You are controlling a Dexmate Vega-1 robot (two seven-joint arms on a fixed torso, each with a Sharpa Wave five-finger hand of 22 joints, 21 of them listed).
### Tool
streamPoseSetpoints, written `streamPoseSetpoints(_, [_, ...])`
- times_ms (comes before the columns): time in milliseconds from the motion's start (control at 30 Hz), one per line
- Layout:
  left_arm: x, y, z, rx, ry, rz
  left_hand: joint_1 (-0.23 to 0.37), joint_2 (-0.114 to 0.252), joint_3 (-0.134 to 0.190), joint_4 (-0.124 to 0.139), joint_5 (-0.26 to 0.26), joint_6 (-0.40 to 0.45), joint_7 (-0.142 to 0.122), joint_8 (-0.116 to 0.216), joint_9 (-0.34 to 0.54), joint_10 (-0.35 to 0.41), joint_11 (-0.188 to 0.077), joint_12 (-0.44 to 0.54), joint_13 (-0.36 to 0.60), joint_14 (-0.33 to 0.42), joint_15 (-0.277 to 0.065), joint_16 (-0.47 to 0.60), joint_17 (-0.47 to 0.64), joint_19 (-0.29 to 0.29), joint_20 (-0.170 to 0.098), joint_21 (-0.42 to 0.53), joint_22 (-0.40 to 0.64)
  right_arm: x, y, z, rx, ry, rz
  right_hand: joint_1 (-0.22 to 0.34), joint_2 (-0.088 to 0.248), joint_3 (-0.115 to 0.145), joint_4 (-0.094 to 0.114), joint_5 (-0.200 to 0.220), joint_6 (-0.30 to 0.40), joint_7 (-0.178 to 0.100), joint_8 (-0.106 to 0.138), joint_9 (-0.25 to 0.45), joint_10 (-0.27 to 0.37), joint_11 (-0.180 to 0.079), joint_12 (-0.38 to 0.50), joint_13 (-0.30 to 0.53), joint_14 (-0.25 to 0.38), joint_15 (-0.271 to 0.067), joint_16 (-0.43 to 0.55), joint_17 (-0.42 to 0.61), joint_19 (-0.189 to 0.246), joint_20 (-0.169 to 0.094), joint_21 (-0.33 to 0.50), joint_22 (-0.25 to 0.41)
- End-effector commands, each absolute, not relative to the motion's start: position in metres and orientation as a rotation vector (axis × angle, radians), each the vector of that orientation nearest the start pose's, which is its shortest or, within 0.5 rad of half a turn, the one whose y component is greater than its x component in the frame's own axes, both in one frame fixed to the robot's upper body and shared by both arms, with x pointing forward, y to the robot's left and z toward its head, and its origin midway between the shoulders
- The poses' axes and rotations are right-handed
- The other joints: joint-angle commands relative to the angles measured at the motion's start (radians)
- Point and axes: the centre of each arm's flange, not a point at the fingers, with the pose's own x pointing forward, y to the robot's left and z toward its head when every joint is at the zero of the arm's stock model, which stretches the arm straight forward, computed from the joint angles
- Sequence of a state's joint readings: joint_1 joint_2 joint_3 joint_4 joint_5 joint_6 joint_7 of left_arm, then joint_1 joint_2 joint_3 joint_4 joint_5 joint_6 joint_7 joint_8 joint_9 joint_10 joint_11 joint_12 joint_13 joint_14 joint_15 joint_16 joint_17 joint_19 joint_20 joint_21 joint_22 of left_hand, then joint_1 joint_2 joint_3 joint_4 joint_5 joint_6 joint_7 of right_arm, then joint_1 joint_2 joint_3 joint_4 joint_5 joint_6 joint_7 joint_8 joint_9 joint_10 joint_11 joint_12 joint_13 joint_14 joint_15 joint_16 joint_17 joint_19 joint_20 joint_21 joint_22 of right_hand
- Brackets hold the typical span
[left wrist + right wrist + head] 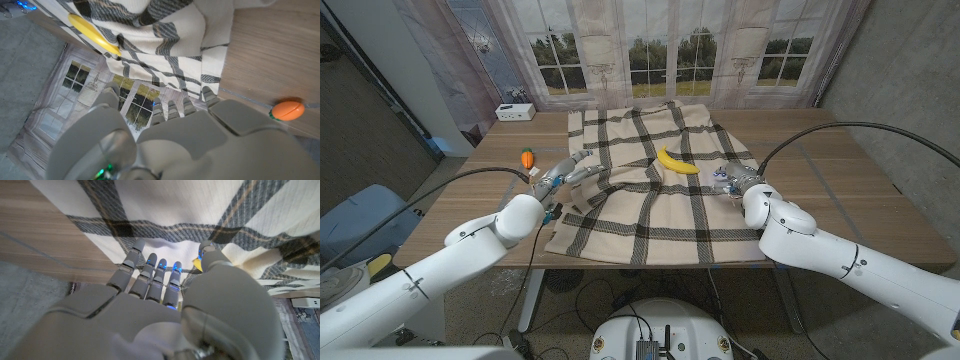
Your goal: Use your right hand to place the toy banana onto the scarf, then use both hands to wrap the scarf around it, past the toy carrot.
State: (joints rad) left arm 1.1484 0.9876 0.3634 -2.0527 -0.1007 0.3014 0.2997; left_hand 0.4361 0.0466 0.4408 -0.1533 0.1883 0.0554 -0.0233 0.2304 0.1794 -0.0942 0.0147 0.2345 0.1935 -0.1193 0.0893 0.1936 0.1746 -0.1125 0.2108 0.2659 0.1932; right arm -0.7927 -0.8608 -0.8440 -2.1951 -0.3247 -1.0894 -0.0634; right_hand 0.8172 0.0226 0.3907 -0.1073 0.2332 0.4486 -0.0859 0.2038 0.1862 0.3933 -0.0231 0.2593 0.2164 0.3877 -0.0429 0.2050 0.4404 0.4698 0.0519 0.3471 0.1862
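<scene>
Nearest, the cream-and-black checked woven scarf (pixel 650 190) lies spread and rumpled on the wooden table (pixel 840 170). At its nine o'clock edge the left hand (pixel 565 172) reaches over the cloth, fingers (pixel 172 111) slightly apart; they do not pinch the fabric. At three o'clock the right hand (pixel 732 182) sits on the scarf's edge, fingers (pixel 157 270) close together, seemingly holding nothing. Between them, toward twelve o'clock, the yellow toy banana (pixel 676 161) lies on the scarf. The orange toy carrot (pixel 527 157) rests on bare wood at ten o'clock, beyond the left hand.
</scene>
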Motion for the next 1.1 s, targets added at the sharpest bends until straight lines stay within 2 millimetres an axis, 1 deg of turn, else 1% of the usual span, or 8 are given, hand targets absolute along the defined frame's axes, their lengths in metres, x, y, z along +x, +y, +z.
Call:
streamPoseSetpoints(33, [0.517,0.264,-0.033,1.038,-0.432,0.023,0.016,-0.001,0.0,-0.006,-0.001,0.01,-0.001,0.004,0.005,-0.005,0.01,0.004,0.002,-0.003,-0.001,-0.001,0.005,0.008,0.002,0.002,0.005,0.516,-0.221,-0.072,-1.238,-0.074,-0.196,-0.003,0.001,0.002,-0.001,0.005,0.007,0.0,0.004,0.002,0.002,0.003,0.001,0.002,0.006,-0.06,0.006,0.001,0.007,0.002,-0.001,0.0])
streamPoseSetpoints(167, [0.513,0.261,-0.032,1.068,-0.419,0.016,0.022,-0.003,0.0,-0.008,-0.001,0.013,0.001,0.003,0.005,-0.004,0.015,0.003,0.002,-0.003,-0.001,-0.001,0.005,0.012,0.001,0.002,0.005,0.51,-0.228,-0.077,-1.233,-0.046,-0.214,-0.004,-0.003,0.001,-0.002,0.006,0.007,0.001,0.003,0.002,-0.003,0.002,-0.002,0.002,0.0,-0.06,0.004,0.0,0.005,0.003,-0.003,0.0])
streamPoseSetpoints(300, [0.509,0.257,-0.031,1.113,-0.401,0.017,0.032,-0.01,-0.001,-0.013,0.0,0.022,-0.006,0.004,0.005,-0.002,0.009,0.003,0.002,-0.004,-0.009,-0.002,0.004,0.018,0.001,0.002,0.005,0.503,-0.232,-0.08,-1.235,-0.019,-0.233,-0.003,-0.008,0.001,-0.007,0.007,0.007,0.0,0.002,0.002,-0.006,0.003,-0.004,0.002,-0.008,-0.058,0.0,-0.002,0.004,0.003,-0.005,0.0])
streamPoseSetpoints(567, [0.498,0.253,-0.031,1.181,-0.38,0.04,0.05,-0.028,-0.005,-0.02,0.002,0.034,-0.01,0.005,0.005,0.006,0.008,0.003,0.002,-0.002,-0.013,-0.003,0.004,0.029,-0.001,0.003,0.004,0.492,-0.239,-0.083,-1.25,0.029,-0.268,0.004,-0.017,0.004,-0.019,0.012,0.0,-0.009,-0.004,0.002,-0.024,-0.007,-0.014,0.003,-0.024,-0.055,-0.005,-0.007,-0.002,0.001,-0.01,0.0])
streamPoseSetpoints(767, [0.489,0.249,-0.033,1.246,-0.376,0.065,0.07,-0.049,-0.011,-0.025,0.007,0.042,-0.015,0.004,0.006,0.008,0.007,0.002,0.002,0.001,-0.011,-0.003,0.004,0.036,-0.003,0.002,0.002,0.483,-0.243,-0.09,-1.26,0.049,-0.28,0.0,-0.034,0.001,-0.026,0.018,-0.011,-0.016,-0.01,0.002,-0.046,-0.017,-0.024,0.003,-0.05,-0.048,-0.012,-0.01,-0.013,0.001,-0.018,-0.001])
streamPoseSetpoints(833, [0.488,0.248,-0.033,1.258,-0.373,0.069,0.075,-0.056,-0.013,-0.025,0.009,0.042,-0.013,0.003,0.006,0.007,0.009,0.001,0.002,0.0,-0.009,-0.004,0.004,0.038,-0.002,0.002,0.002,0.482,-0.243,-0.091,-1.266,0.049,-0.279,-0.008,-0.046,-0.005,-0.027,0.02,-0.014,-0.018,-0.012,0.002,-0.056,-0.02,-0.029,0.004,-0.061,-0.044,-0.014,-0.011,-0.017,0.001,-0.021,-0.001])
streamPoseSetpoints(967, [0.483,0.244,-0.034,1.33,-0.356,0.089,0.084,-0.068,-0.017,-0.026,0.012,0.041,-0.01,0.001,0.006,0.005,0.014,-0.001,0.002,-0.002,-0.004,-0.005,0.005,0.042,-0.001,0.001,0.001,0.474,-0.247,-0.099,-1.253,0.059,-0.293,-0.051,-0.073,-0.032,-0.012,0.024,-0.021,-0.022,-0.014,0.002,-0.065,-0.02,-0.033,0.005,-0.074,-0.042,-0.009,-0.009,-0.025,0.005,-0.027,0.0])
streamPoseSetpoints(1100, [0.478,0.241,-0.034,1.362,-0.353,0.089,0.094,-0.084,-0.023,-0.026,0.017,0.041,-0.011,0.0,0.006,0.003,0.013,-0.003,0.002,-0.004,-0.004,-0.005,0.005,0.046,0.0,0.0,0.0,0.469,-0.249,-0.106,-1.245,0.085,-0.308,-0.069,-0.085,-0.042,-0.007,0.029,-0.023,-0.023,-0.014,0.002,-0.074,-0.018,-0.037,0.005,-0.085,-0.034,-0.01,-0.009,-0.031,0.005,-0.032,0.0])
